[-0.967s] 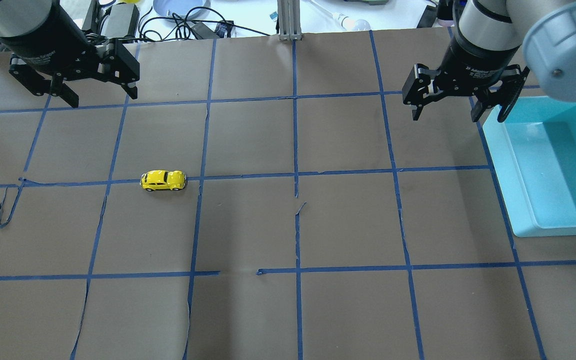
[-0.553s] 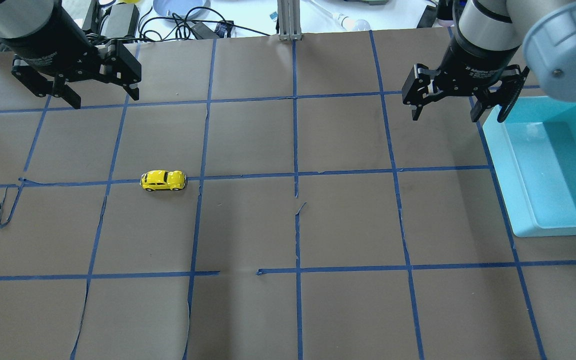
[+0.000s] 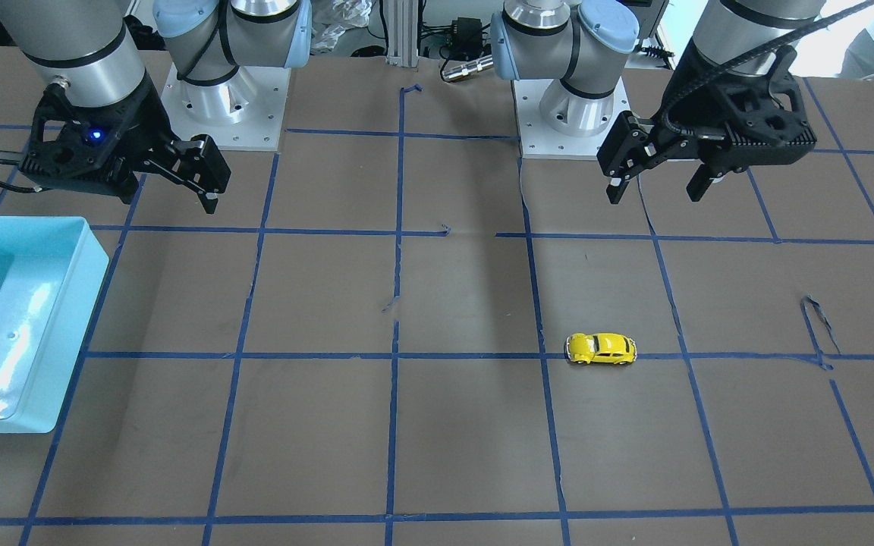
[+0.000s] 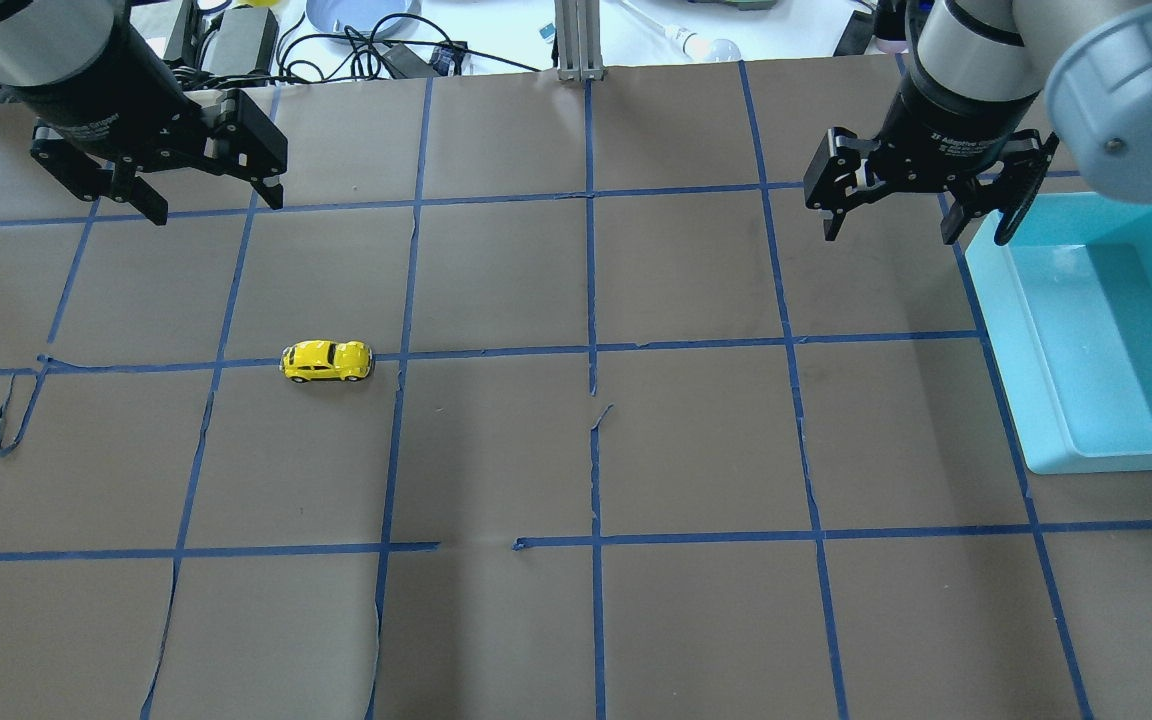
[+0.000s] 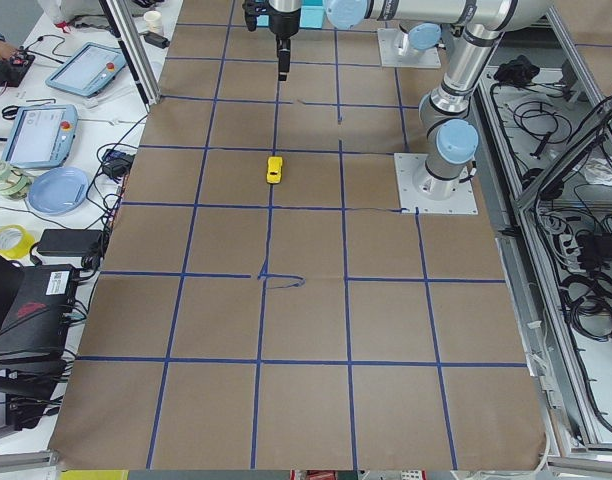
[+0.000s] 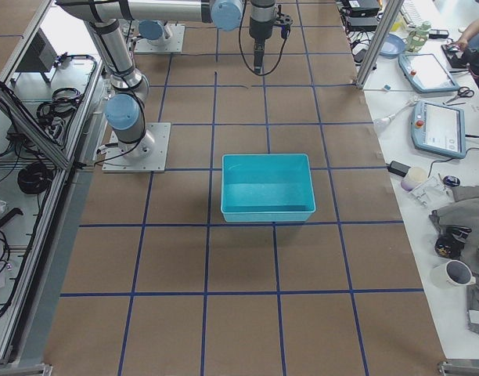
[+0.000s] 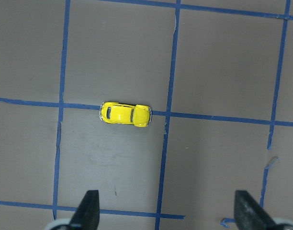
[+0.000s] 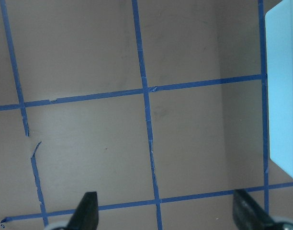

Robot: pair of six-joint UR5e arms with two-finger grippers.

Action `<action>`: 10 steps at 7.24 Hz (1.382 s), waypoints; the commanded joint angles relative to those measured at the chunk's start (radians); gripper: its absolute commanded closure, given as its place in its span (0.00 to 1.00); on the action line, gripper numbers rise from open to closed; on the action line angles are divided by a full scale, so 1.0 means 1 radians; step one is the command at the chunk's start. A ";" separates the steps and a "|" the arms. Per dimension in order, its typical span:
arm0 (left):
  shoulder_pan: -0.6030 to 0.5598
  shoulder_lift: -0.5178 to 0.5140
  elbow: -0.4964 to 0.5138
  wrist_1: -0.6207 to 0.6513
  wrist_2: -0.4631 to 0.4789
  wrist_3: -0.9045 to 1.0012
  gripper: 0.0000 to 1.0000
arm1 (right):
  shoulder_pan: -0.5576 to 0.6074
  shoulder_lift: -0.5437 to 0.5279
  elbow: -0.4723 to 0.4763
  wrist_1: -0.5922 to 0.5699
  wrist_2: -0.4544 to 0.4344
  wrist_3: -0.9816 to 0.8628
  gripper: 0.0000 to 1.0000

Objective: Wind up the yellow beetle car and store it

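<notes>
The yellow beetle car (image 4: 327,361) stands on its wheels on the brown paper, on a blue tape line in the left half of the table. It also shows in the front view (image 3: 601,348), the left side view (image 5: 274,170) and the left wrist view (image 7: 125,114). My left gripper (image 4: 215,205) is open and empty, raised above the table, beyond and left of the car; its fingertips (image 7: 89,211) frame the bottom of the wrist view. My right gripper (image 4: 914,236) is open and empty, hovering beside the far left corner of the turquoise bin (image 4: 1001,330).
The empty bin also shows in the front view (image 3: 65,334) and the right side view (image 6: 267,215). An aluminium post (image 4: 579,40) and cables lie past the table's far edge. Both arm bases (image 3: 221,91) stand on the robot's side. Torn tape loop (image 4: 11,420) at the left.
My left gripper has shifted slightly rightward and a little nearer to the car. The right gripper, the car and the bin have not moved.
</notes>
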 commanded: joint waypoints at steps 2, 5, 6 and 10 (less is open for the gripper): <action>0.000 -0.001 0.000 0.000 0.002 0.009 0.02 | 0.000 0.000 0.000 0.000 -0.002 0.001 0.00; 0.000 -0.001 0.000 0.001 0.002 0.009 0.02 | 0.000 -0.002 0.011 0.000 -0.002 0.002 0.00; -0.001 -0.001 -0.002 0.000 0.002 0.009 0.02 | 0.000 -0.002 0.014 -0.002 -0.002 0.002 0.00; 0.006 -0.005 -0.005 0.001 -0.004 0.056 0.05 | 0.000 -0.002 0.014 -0.009 0.000 0.001 0.00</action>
